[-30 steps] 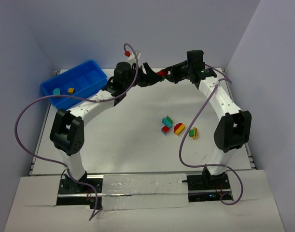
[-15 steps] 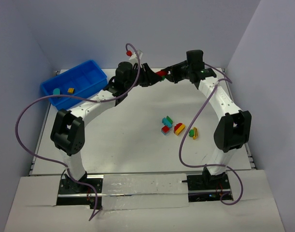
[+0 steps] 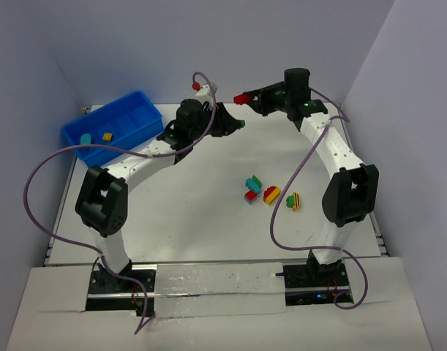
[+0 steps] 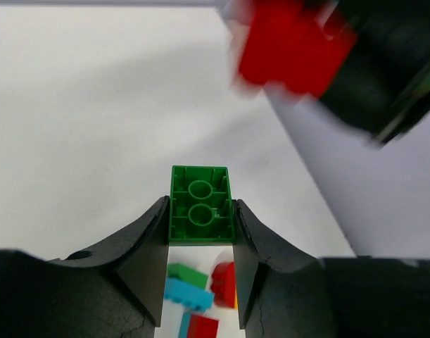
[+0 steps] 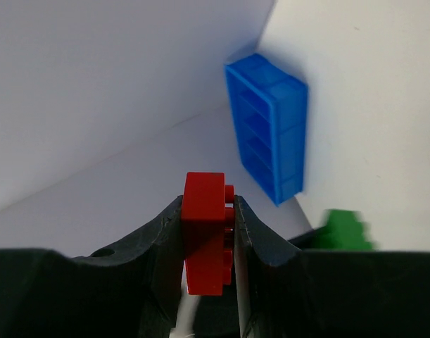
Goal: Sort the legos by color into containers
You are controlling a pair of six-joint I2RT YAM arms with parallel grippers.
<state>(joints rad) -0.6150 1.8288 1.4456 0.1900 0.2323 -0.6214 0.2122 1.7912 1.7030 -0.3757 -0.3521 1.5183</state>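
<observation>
My left gripper is shut on a green brick and holds it in the air over the far middle of the table. My right gripper is shut on a red brick, raised near the back wall, apart from the left one. The red brick shows blurred at the top of the left wrist view. The blue bin stands at the far left with a teal brick and a yellow brick inside; it also shows in the right wrist view. Several loose bricks lie on the table right of centre.
The loose pile holds a green and teal brick, a red and teal brick, a red and yellow brick and a yellow-black striped brick. Purple cables loop off both arms. Walls close in the back and sides.
The two grippers held one red-and-green piece together; now they have parted. The right gripper rose towards the back with the red brick, and the left keeps the green brick.
</observation>
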